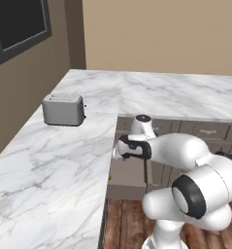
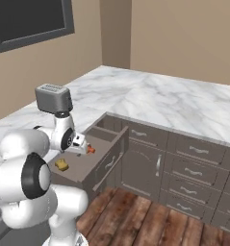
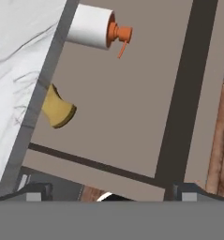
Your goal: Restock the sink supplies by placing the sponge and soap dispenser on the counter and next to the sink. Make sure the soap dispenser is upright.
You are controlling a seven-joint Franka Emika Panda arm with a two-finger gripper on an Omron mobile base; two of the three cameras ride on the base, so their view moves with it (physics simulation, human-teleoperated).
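In the hand view I look down into an open drawer (image 3: 132,103). The soap dispenser (image 3: 91,26), a white bottle with an orange pump, lies on its side at the drawer's far end. The yellow sponge (image 3: 57,109) lies on the drawer floor by the drawer wall beside the counter (image 3: 15,65). My gripper (image 3: 111,194) hangs above the drawer, open, with nothing between its fingertips. The right base view has the sponge (image 2: 62,165) and the dispenser's pump (image 2: 90,150) in the pulled-out drawer (image 2: 99,158), under my hand. The sink is out of view.
A grey toaster (image 1: 63,109) stands on the marble counter (image 1: 54,160) near the wall, also seen as the toaster (image 2: 53,98). Closed cabinet drawers (image 2: 184,153) run along the right above a wooden floor (image 2: 150,216). A dark window (image 1: 20,24) is on the left wall.
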